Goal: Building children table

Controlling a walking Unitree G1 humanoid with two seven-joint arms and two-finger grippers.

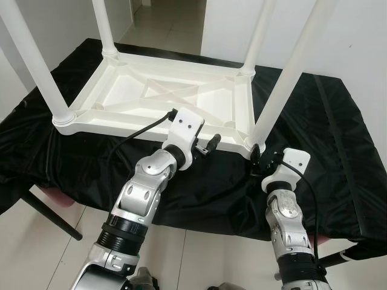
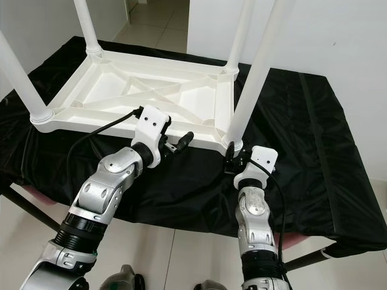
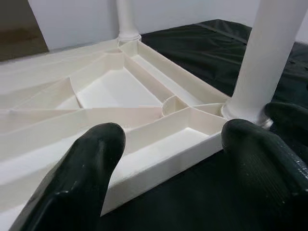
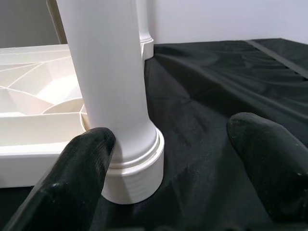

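A white children's table (image 1: 157,90) lies upside down on a black cloth (image 1: 338,133), its four white legs standing up. My left gripper (image 1: 211,145) is open just in front of the tabletop's near rim (image 3: 159,163), one black finger (image 3: 82,168) low against the rim, nothing held. My right gripper (image 1: 260,162) is open at the base of the near right leg (image 1: 289,78). In the right wrist view the leg's collar (image 4: 134,168) sits between the two fingers, close to one fingertip (image 4: 82,168) and apart from the other.
The cloth covers a low support, with dark frame bars (image 1: 51,217) sticking out at the lower left. Light tiled floor (image 1: 199,254) lies in front, a white wall (image 1: 351,36) behind and a doorway (image 1: 169,24) at the back.
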